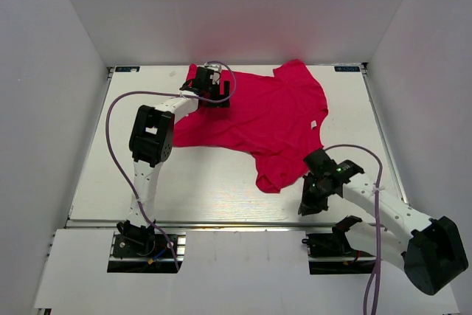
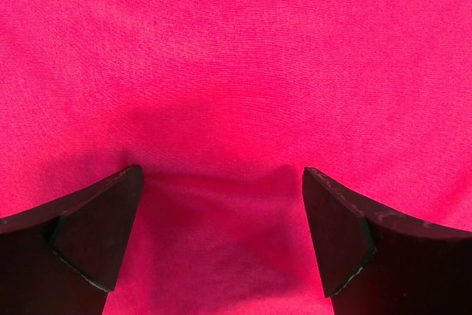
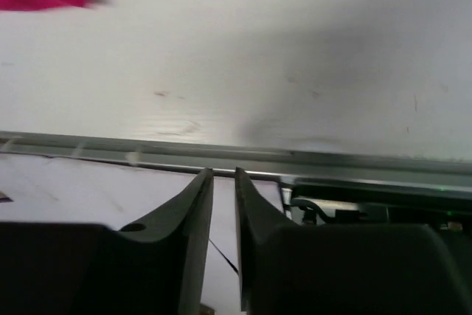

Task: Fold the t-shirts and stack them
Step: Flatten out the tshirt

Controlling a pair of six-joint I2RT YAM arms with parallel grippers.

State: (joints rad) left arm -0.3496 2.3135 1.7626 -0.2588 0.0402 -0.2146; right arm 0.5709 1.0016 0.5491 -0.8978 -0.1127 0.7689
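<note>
The left arm (image 1: 151,138) and right arm (image 1: 383,208) are white links with bulky black joint housings, each trailed by a lilac cable (image 1: 110,134). The left claw (image 2: 221,175) has dark wedge-shaped fingers (image 2: 88,234); the right claw (image 3: 223,173) slim curved ones.

The t-shirt (image 1: 258,119) is one plain crimson-pink with no print. Between and ahead of my left claw (image 2: 221,182) it fills everything, deepening to a darker red in the shadow nearest my black fingers (image 2: 96,234). A small white tag (image 1: 313,125) shows on it. My right claw (image 3: 224,175) is dark grey to black. Ahead of it the bench (image 3: 295,57) is pale whitish with faint wood-grain streaks, with a pink corner of cloth up to its left. My arms (image 1: 383,208) are white with black joints and carry purple cables (image 1: 110,138)
</note>
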